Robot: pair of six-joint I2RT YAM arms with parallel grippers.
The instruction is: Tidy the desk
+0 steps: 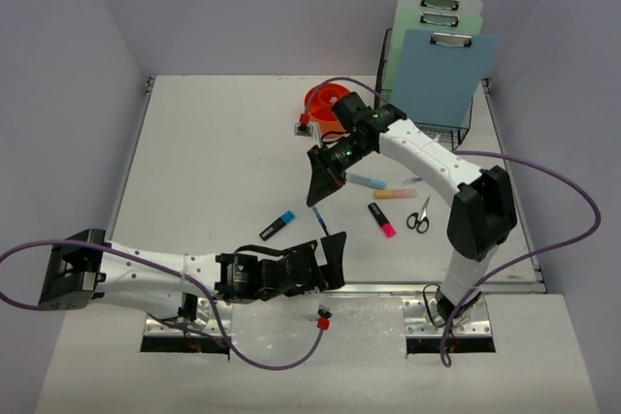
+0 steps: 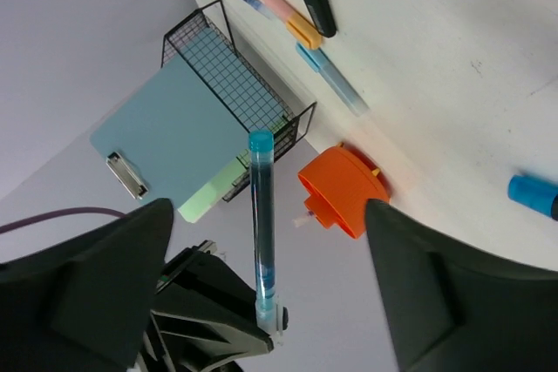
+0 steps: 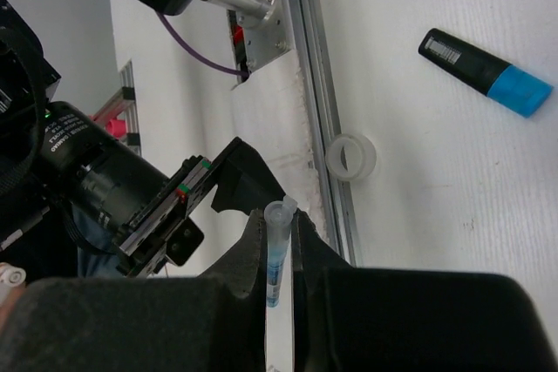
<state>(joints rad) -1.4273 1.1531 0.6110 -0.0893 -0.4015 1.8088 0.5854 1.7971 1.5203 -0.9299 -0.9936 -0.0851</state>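
Watching both arms meet above the middle of the desk (image 1: 213,162), whose white top lies beneath both grippers

Right gripper (image 3: 277,226): fingers pressed together on a blue pen (image 3: 276,254). A long stretch of the barrel sticks out past the tips. One end of the barrel is held between the dark pads.

Left gripper (image 2: 268,206): fingers spread wide, one on each side of the same pen (image 2: 261,215), with a clear gap on both sides, so it holds nothing. From its wrist camera the lower end of the pen runs into the right gripper (image 2: 272,324), whose black body is partly cut off by the frame edge.

In the overhead view the pen (image 1: 318,219) is only a short blue sliver between the right gripper (image 1: 314,203) and the left gripper (image 1: 335,238). Contact cannot be made out there.

Around the right gripper:
- On the left-arm side, on the desk: black-and-blue highlighter (image 1: 277,225)
- On the side of its own arm: pale blue marker (image 1: 367,180), pink-and-yellow marker (image 1: 395,194), black-and-pink highlighter (image 1: 381,219), scissors (image 1: 418,215)
- Beyond it: orange round object (image 1: 325,102), partly hidden by the arm, so I cannot tell what it is
- Farther beyond, at the far right corner: black wire rack (image 1: 468,118) holding a blue clipboard (image 1: 441,79). The green clipboards (image 1: 427,16) behind it are mostly hidden.

A whitish ring (image 3: 350,156) sits at the metal rail near the left gripper; what it is I cannot tell
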